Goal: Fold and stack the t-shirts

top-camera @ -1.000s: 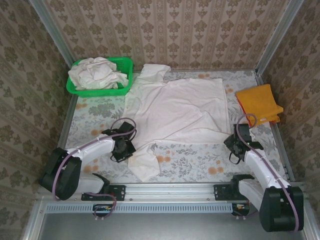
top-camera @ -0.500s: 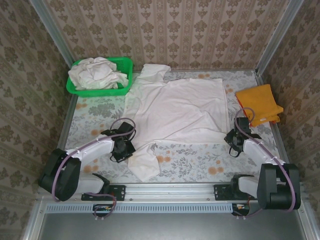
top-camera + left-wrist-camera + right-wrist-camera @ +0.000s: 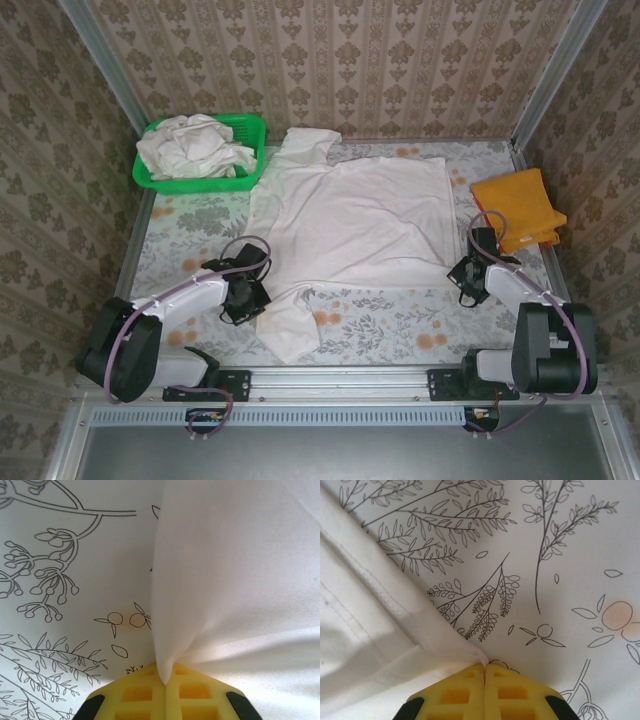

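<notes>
1. In the top view, we see a spread off-white t-shirt (image 3: pixel 350 215) lying flat across the middle of the floral table cover (image 3: pixel 390 320). One sleeve reaches toward the upper centre of the frame, and the other trails down toward the lower centre.
2. The left gripper (image 3: pixel 258 293) sits at the lower left edge of this shirt, just above the lower sleeve.
3. In the left wrist view, its yellow pads (image 3: pixel 142 692) are pressed together at the bottom centre. A pointed fold of the white cloth is pinched between them, and the fabric fans up and to the right from that pinch.
4. The right gripper (image 3: pixel 455 270) is at the shirt's lower right corner, in the right part of the top view.
5. In the right wrist view, its yellow pads (image 3: pixel 512 692) meet at the bottom centre and are clamped on the very tip of the stitched hem corner. The cloth spreads away toward the left edge of the frame.
6. An orange t-shirt (image 3: pixel 515 207) lies folded at the right edge of the table, near the right gripper but apart from the spread shirt.
7. In the upper left of the top view, a green basket (image 3: pixel 250 125) holds crumpled off-white t-shirts (image 3: pixel 195 148). The basket stands just beside the spread shirt's upper sleeve.
8. In both wrist views the table cover shows line-drawn leaves and small orange fruit.
</notes>
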